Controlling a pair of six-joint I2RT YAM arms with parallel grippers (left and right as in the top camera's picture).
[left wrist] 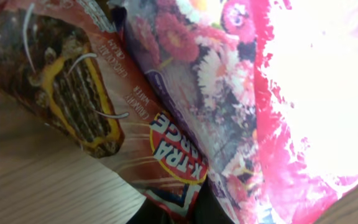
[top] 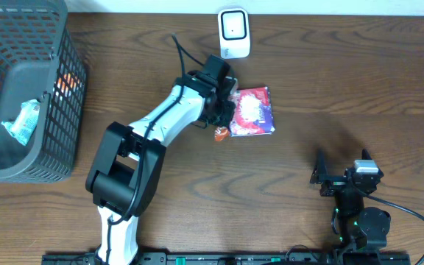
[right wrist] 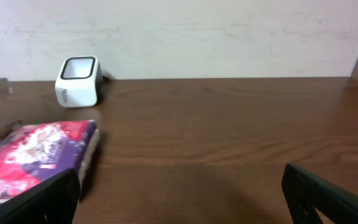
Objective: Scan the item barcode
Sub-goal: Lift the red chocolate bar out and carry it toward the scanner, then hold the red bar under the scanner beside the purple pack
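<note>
A: Entry one, the item?

B: You have a floral packet [top: 253, 112], pink and purple, lying flat on the table [top: 359, 81] just above the centre of the overhead frame. In the right wrist view it sits at the lower left [right wrist: 36, 155].

A: Entry two?

B: A snack wrapper [top: 221, 133], brown and orange, sits at the packet's lower left corner. In the left wrist view it fills the left half [left wrist: 73, 93]. It is printed with a chocolate wafer and meets the floral packet [left wrist: 229, 93] along a slanting line.

A: Your pincers?

B: The left gripper [top: 222, 116] is over the packet's left edge, with its fingers together. You can tell from the left wrist view that a fold of wrapper is pinched between them. The right gripper [right wrist: 180, 180] has its fingers wide apart over bare table. It is at the lower right of the overhead frame, well apart from the packet.

A: The reader?

B: A white scanner [top: 234, 31] stands at the top centre of the overhead frame, near the packet's upper left and apart from it.

A: Remainder?

B: A grey mesh basket [top: 50, 158] is in the upper left corner, with a teal pouch [top: 22, 121] inside. Something orange [top: 66, 85] shows through its wall.
</note>
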